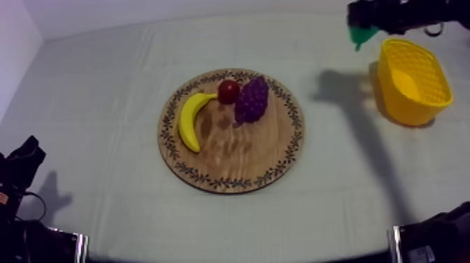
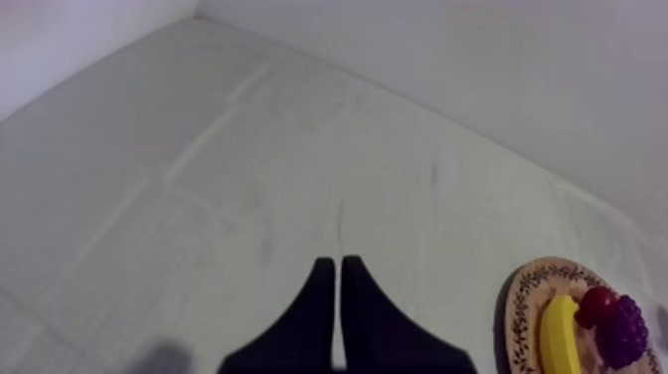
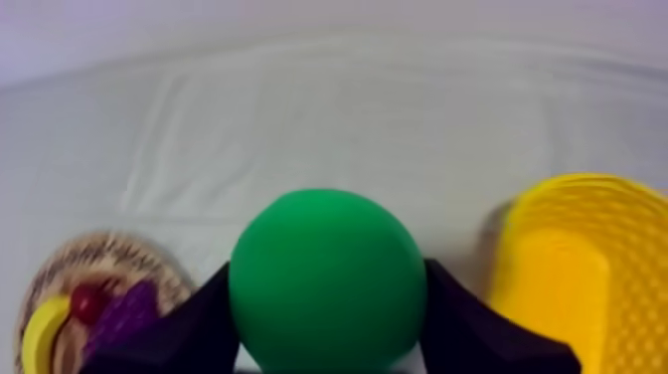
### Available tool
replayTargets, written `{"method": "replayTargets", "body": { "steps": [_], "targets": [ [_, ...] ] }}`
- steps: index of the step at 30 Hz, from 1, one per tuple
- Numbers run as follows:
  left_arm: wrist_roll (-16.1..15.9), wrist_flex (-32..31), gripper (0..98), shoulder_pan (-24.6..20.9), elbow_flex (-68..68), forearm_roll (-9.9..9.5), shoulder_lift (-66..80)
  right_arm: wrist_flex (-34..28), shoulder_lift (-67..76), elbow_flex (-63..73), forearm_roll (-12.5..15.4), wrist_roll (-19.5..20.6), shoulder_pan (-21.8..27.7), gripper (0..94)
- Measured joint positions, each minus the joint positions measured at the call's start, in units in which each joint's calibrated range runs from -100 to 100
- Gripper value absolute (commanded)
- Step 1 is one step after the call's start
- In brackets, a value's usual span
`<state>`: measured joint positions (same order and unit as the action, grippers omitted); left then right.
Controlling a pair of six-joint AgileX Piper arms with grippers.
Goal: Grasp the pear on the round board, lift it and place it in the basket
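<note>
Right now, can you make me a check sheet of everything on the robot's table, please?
Surface: grey-white cloth, a few creases.
Job's things: pear is off the wooden board, held in the air beside the yellow basket, not yet inside; the basket looks empty.
Clutter: banana, small red fruit and grapes lie on the board.
Pincers: right pincer shut on the pear; left pincer shut on nothing, low at its side.
Cables: black loops on both arms.
Surroundings: pale wall behind the table.
</note>
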<state>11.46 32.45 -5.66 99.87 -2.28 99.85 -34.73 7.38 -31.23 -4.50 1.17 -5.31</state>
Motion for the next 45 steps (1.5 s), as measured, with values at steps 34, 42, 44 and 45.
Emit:
{"method": "replayTargets", "body": {
  "steps": [34,42,44,45],
  "targets": [
    [0.0,0.0,0.1,0.0,0.0,0.0,0.0,4.7,-9.5,-3.4,1.3,-5.6,15.7,76.2],
    [0.0,0.0,0.1,0.0,0.0,0.0,0.0,5.0,-9.5,-4.2,1.3,-5.0,14.6,67.4],
    [0.0,0.0,0.1,0.0,0.0,0.0,0.0,5.6,-8.9,-4.7,1.9,-5.0,14.4,57.2],
    [0.0,0.0,0.1,0.0,0.0,0.0,0.0,5.8,-8.6,-4.9,2.1,-5.0,14.3,52.9]
  ]
}}
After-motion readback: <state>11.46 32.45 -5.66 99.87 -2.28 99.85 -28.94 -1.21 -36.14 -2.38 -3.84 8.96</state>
